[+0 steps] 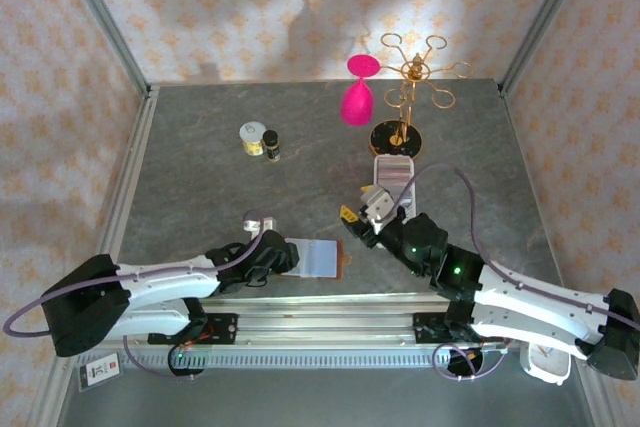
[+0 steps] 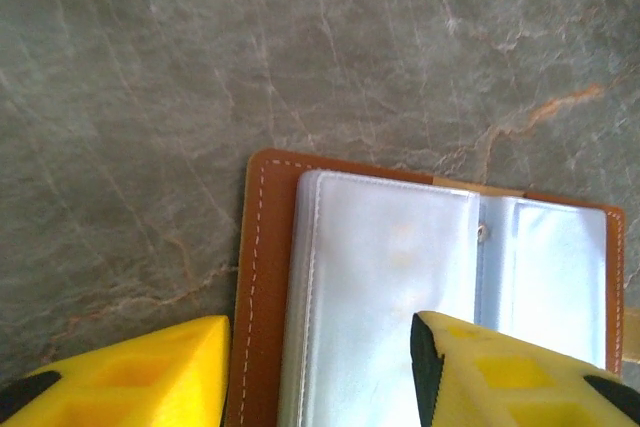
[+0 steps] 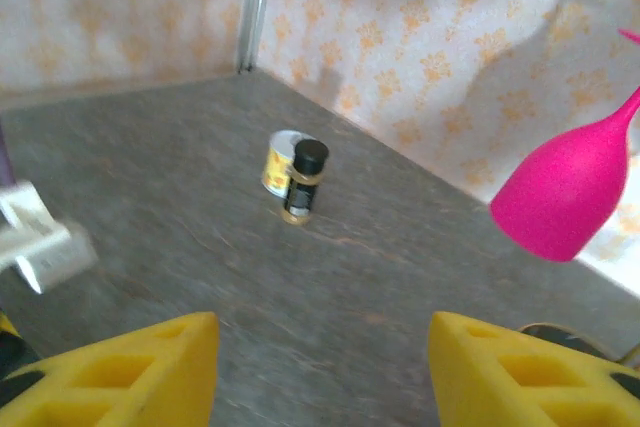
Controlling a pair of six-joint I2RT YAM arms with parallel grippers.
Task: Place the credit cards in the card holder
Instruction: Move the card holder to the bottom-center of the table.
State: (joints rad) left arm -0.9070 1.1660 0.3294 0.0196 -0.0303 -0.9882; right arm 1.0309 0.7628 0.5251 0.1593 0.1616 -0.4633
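**STATUS: CARD HOLDER OPEN AT L GRIPPER, R GRIPPER EMPTY**

1. Card holder. We see the card holder (image 1: 320,258) lying open and flat on the grey stone-pattern tabletop (image 1: 200,197), near the front edge, approx. centre. In the left wrist view its (image 2: 400,267) brown leather cover w/ white stitching frames clear plastic card sleeves. We make out no card in the sleeves.

2. L gripper. The left gripper (image 1: 280,255) sits at the holder's left end. In the wrist view its (image 2: 320,377) yellow jaws are spread. One finger (image 2: 130,377) is over bare table just beside the leather edge, the other is over the sleeve. Neither is pinching anything.

3. R gripper. The right gripper (image 1: 362,209) is near the holder's right end, apart from it. In the wrist view its (image 3: 320,367) jaws are spread w/ nothing between them, and the cam. faces the far-left corner.

4. Credit cards. Just behind the R gripper is a white tray (image 1: 380,161) holding thin pale slats. We read these as the credit cards (image 1: 393,172), but detail is too small to confirm.

5. Other items. On the far half we see:
   - a small yellow-label jar (image 1: 252,136) touching a dark bottle (image 1: 271,145)
   - a pink wine glass (image 1: 357,97) hanging upside down from a gold rack (image 1: 410,87)
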